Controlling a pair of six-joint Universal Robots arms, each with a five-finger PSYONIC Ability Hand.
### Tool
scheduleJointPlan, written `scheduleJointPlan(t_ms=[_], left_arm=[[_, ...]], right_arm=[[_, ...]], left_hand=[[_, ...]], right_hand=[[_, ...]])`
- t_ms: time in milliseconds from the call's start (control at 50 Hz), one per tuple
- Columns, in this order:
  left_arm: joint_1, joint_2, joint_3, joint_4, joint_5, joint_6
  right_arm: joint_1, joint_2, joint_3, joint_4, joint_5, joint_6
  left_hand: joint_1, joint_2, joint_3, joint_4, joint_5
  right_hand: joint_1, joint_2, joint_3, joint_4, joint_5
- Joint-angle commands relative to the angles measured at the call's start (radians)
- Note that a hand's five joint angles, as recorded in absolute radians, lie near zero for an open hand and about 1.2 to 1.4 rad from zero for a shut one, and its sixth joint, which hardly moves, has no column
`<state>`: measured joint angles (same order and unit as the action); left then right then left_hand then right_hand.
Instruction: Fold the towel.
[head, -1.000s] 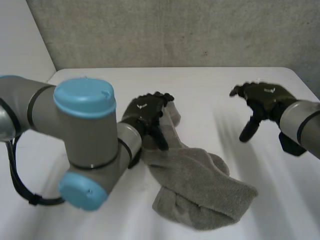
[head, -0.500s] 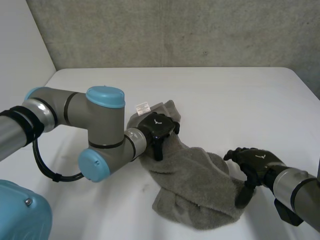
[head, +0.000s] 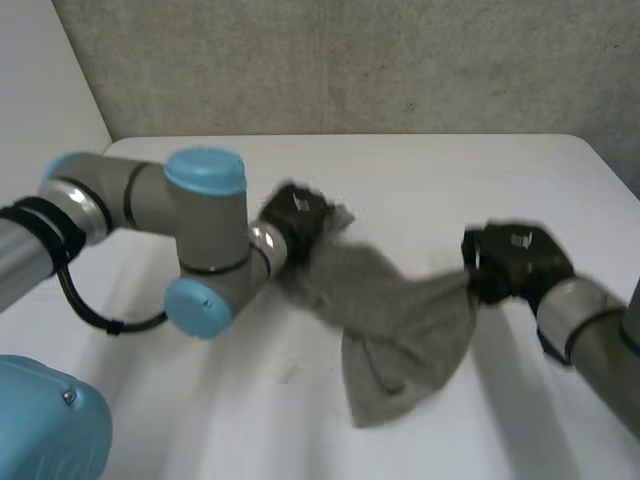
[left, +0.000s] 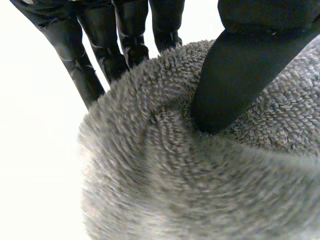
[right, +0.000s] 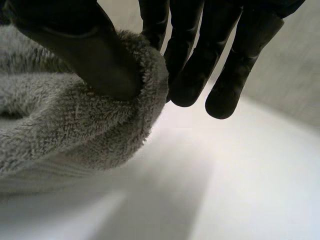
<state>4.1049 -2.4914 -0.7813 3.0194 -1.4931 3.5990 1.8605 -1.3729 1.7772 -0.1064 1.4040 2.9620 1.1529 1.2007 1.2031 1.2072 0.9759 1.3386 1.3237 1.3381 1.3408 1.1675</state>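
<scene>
A grey towel (head: 395, 325) hangs stretched between my two hands above the white table (head: 430, 180), its middle sagging down in a loose fold. My left hand (head: 295, 225) is shut on the towel's left end; in the left wrist view its thumb (left: 240, 65) presses the towel (left: 200, 175) against the fingers (left: 100, 55). My right hand (head: 510, 262) is shut on the towel's right end. The right wrist view has its thumb (right: 85, 50) pinching the towel's edge (right: 75, 125) against the fingers (right: 190, 65).
A grey wall (head: 350, 60) stands behind the table's far edge. My left arm (head: 150, 220) reaches across the table's left side.
Both hands have closed on the towel's ends and lifted it off the table. The right hand has come down; the towel now hangs stretched instead of lying crumpled.
</scene>
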Motion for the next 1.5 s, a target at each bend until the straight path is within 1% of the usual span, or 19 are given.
scheduleJointPlan(t_ms=[20,80,180,240,380,640,740,880,900,920,940,960,1020,1200,1320,1400,1420,1460,1500], left_arm=[[0.015,0.071,0.178,0.286,-0.194,-0.063],[0.032,0.167,0.226,0.519,-0.326,-0.202],[0.041,0.281,0.15,0.575,-0.395,-0.337],[0.043,0.316,0.088,0.556,-0.392,-0.365],[0.045,0.394,-0.278,0.53,-0.34,-0.393],[0.063,0.339,-0.806,0.503,-0.314,-0.387],[0.042,0.362,-0.892,0.438,-0.314,-0.387],[-0.003,0.468,-0.949,0.315,-0.314,-0.393],[-0.009,0.494,-0.958,0.291,-0.312,-0.395],[-0.017,0.522,-0.964,0.27,-0.312,-0.395],[-0.017,0.522,-0.964,0.269,-0.312,-0.395],[-0.026,0.545,-0.969,0.253,-0.312,-0.395],[-0.041,0.586,-0.967,0.214,-0.311,-0.39],[-0.031,0.641,-0.914,0.194,-0.306,-0.39],[0.017,0.64,-0.832,0.19,-0.242,-0.387],[0.103,0.622,-0.784,0.19,-0.104,-0.385],[0.103,0.622,-0.783,0.19,-0.104,-0.385],[0.133,0.586,-0.75,0.188,0.005,-0.384],[0.14,0.57,-0.736,0.188,0.045,-0.382]], right_arm=[[0.023,0.072,-0.381,-0.227,0.018,-0.084],[0.034,0.066,-0.464,-0.437,0.042,-0.092],[0.06,0.052,-0.466,-0.654,0.078,-0.095],[0.12,0.051,-0.449,-0.61,0.075,-0.098],[0.183,0.084,-0.343,-0.46,0.049,-0.133],[0.183,0.394,-0.222,-0.296,0.026,-0.268],[0.172,0.426,-0.205,-0.216,0.027,-0.278],[0.169,0.324,-0.159,-0.144,0.023,-0.265],[0.169,0.301,-0.141,-0.142,0.021,-0.265],[0.169,0.301,-0.14,-0.142,0.021,-0.265],[0.169,0.279,-0.121,-0.142,0.02,-0.265],[0.169,0.261,-0.101,-0.142,0.017,-0.267],[0.169,0.244,-0.084,-0.142,0.015,-0.265],[0.169,0.221,-0.038,-0.157,0.015,-0.267],[0.164,0.23,-0.038,-0.165,0.016,-0.267],[0.161,0.235,-0.032,-0.168,0.016,-0.267],[0.161,0.238,-0.03,-0.17,0.015,-0.267],[0.161,0.238,-0.03,-0.17,0.015,-0.267],[0.16,0.252,-0.032,-0.17,0.016,-0.267]], left_hand=[[0.243,0.196,0.193,0.189,0.246],[0.243,0.196,0.193,0.189,0.246],[0.243,0.196,0.193,0.189,0.246],[0.243,0.196,0.193,0.189,0.246],[0.243,0.196,0.193,0.189,0.246],[0.243,0.196,0.193,0.189,0.246],[0.243,0.196,0.193,0.189,0.246],[0.243,0.196,0.193,0.189,0.246],[0.087,0.039,0.037,0.033,0.089],[-0.211,-0.259,-0.261,-0.265,-0.209],[-0.214,-0.262,-0.264,-0.268,-0.212],[-0.482,-0.529,-0.532,-0.536,-0.479],[-0.379,-0.427,-0.43,-0.434,-0.377],[-0.411,-0.459,-0.461,-0.465,-0.409],[-0.446,-0.494,-0.496,-0.5,-0.444],[-0.446,-0.494,-0.496,-0.5,-0.444],[-0.446,-0.494,-0.496,-0.5,-0.444],[-0.44,-0.488,-0.491,-0.495,-0.438],[-0.437,-0.485,-0.488,-0.492,-0.435]], right_hand=[[0.058,0.073,0.058,0.055,0.054],[0.058,0.073,0.058,0.055,0.054],[0.058,0.073,0.058,0.055,0.054],[0.058,0.073,0.058,0.055,0.054],[0.058,0.073,0.058,0.055,0.054],[0.058,0.073,0.058,0.055,0.054],[0.058,0.073,0.058,0.055,0.054],[0.058,0.073,0.058,0.055,0.054],[0.058,0.073,0.058,0.055,0.054],[0.058,0.073,0.058,0.055,0.054],[0.058,0.073,0.058,0.055,0.054],[0.058,0.073,0.058,0.055,0.054],[0.058,0.073,0.058,0.055,0.054],[0.058,0.073,0.058,0.055,0.054],[0.058,0.073,0.058,0.055,0.054],[0.058,0.073,0.058,0.055,0.054],[0.058,0.073,0.058,0.055,0.054],[0.058,0.073,0.058,0.055,0.054],[0.058,0.073,0.058,0.055,0.054]])
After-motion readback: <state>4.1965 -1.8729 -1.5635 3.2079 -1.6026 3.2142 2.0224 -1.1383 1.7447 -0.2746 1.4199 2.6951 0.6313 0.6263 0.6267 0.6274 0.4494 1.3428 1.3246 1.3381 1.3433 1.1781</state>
